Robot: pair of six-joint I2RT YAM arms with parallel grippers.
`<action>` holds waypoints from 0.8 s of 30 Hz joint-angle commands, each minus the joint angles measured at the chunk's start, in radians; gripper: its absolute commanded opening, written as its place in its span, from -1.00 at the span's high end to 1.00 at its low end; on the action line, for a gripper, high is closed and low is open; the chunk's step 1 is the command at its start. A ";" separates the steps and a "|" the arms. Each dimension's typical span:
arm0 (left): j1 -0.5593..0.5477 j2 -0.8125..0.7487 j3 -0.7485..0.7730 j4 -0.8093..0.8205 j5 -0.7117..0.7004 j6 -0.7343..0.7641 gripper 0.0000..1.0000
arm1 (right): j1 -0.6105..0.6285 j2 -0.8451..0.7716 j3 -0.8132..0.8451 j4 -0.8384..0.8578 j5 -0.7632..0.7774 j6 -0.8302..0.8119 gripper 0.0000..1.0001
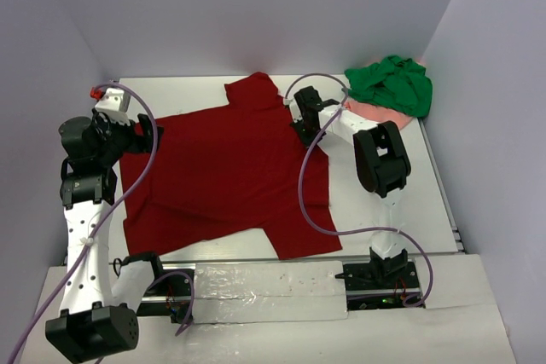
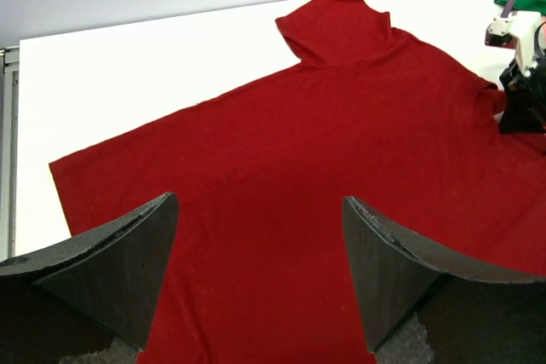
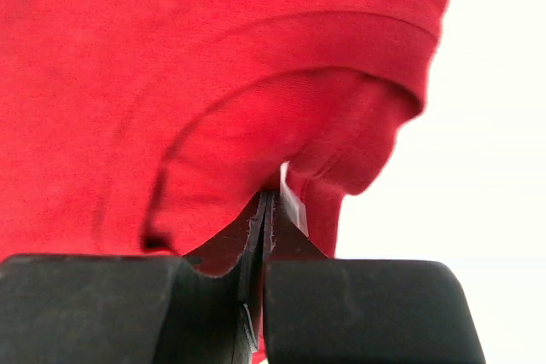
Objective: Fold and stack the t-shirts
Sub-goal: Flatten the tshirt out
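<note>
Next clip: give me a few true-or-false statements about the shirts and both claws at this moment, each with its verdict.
1. The right claw is shut on the dark red t-shirt. True.
2. The left claw grips a sleeve. False: it is open and grips nothing.
3. The green t-shirt lies on the pale pink t-shirt. True.
4. The dark red t-shirt is folded. False: it lies spread out on the table.
</note>
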 commanded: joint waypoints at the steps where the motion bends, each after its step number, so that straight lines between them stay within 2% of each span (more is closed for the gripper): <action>1: 0.000 -0.031 0.008 -0.018 -0.014 0.013 -0.73 | -0.012 -0.059 0.007 -0.015 0.142 -0.018 1.00; 13: 0.000 -0.059 -0.014 -0.049 -0.018 0.033 -0.73 | -0.173 -0.119 -0.046 -0.021 0.167 -0.046 1.00; 18: 0.000 -0.059 -0.026 -0.040 -0.006 0.023 -0.73 | -0.221 -0.166 -0.066 -0.026 0.109 -0.060 1.00; 22: 0.000 -0.056 -0.037 -0.027 0.000 0.017 -0.72 | -0.210 -0.234 -0.097 0.012 -0.034 -0.081 1.00; 24: 0.000 -0.058 -0.040 -0.027 0.002 0.017 -0.72 | -0.209 -0.278 -0.106 0.028 -0.159 -0.092 1.00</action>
